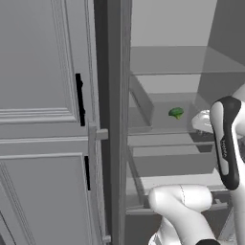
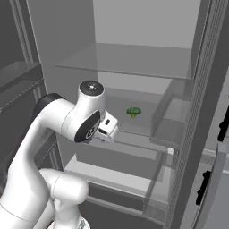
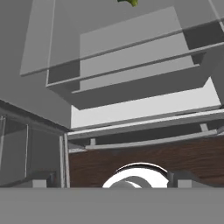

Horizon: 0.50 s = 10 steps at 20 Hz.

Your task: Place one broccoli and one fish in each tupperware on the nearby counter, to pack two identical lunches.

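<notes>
Far back on the fridge shelf (image 2: 134, 129) sits a broccoli (image 2: 133, 112); the end effector (image 2: 108, 129), open and empty, could clip the shelf edge reaching in

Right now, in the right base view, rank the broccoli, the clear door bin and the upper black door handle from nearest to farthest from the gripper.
Measured from the open gripper:
1. Broccoli, just up and to the right, on the fridge shelf.
2. Clear door bin, farther right, beside that shelf.
3. Upper black door handle, at the far right edge of the picture.
</notes>
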Available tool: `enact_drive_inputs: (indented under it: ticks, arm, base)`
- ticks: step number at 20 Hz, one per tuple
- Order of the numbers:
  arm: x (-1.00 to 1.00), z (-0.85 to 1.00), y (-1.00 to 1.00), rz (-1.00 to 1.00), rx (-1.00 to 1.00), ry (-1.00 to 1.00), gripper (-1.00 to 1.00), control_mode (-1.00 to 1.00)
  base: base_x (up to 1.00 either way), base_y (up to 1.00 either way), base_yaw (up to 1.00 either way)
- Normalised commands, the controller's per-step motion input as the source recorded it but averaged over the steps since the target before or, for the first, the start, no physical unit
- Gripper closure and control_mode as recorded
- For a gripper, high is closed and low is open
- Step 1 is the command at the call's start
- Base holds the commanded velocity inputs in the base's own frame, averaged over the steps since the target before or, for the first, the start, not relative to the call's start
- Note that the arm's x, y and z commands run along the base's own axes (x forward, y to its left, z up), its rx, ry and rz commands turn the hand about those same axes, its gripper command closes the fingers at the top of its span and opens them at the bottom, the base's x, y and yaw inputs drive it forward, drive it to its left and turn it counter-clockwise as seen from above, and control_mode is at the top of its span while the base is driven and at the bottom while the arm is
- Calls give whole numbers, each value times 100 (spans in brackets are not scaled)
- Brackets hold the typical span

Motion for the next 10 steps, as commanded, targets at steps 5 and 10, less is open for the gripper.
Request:
enact_drive_inputs:
  ticks: [5, 10]
  arm:
    - [0, 0, 0, 0, 0, 0, -100, 100]
    - [54, -10, -16, -10, 12, 6, -100, -100]
  base:
    - [76, -11, -4]
    - [0, 0, 0]
